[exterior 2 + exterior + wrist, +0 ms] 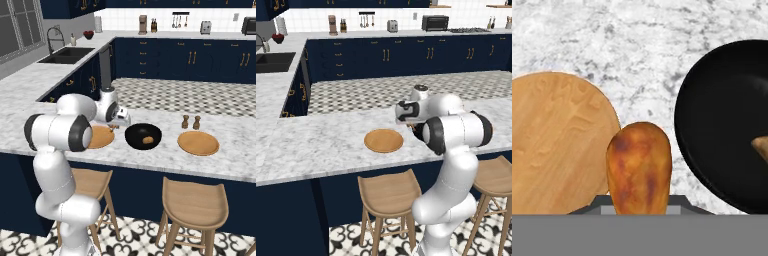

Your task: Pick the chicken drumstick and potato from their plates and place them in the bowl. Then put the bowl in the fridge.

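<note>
I've got the gripper (118, 123) clamped on the drumstick (639, 167), lifted off its plate (554, 142), bowl (727, 120) alongside holding the potato (147, 140)

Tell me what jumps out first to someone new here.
The chicken drumstick held in the gripper, above the counter between an empty wooden plate and the black bowl. The potato already lies in that bowl; a second empty plate sits right of it.
</note>
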Motion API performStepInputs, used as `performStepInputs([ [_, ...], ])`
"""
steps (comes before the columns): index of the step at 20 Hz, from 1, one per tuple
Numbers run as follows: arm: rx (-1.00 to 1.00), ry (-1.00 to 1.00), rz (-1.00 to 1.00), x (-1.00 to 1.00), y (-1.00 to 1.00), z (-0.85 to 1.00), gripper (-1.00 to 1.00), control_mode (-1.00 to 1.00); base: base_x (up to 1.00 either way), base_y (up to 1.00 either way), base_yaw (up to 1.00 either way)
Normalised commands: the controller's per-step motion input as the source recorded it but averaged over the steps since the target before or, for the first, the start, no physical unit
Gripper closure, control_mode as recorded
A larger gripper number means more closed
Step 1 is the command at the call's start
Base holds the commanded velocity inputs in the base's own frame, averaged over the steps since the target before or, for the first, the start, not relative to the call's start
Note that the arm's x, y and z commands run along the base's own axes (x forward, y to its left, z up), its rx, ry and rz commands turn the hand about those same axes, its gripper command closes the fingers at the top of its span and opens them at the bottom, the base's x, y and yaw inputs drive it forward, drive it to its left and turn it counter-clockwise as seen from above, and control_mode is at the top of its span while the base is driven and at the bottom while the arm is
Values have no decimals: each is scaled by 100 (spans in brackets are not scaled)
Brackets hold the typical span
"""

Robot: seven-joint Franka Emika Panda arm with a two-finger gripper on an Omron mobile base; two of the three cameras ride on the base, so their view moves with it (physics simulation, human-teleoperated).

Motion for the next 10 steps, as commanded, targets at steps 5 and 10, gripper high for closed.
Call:
performStepInputs([
  [5, -1, 5, -2, 1, -81, 2, 100, -100, 0, 0, 0],
  [10, -6, 10, -3, 35, -44, -12, 100, -100, 0, 0, 0],
])
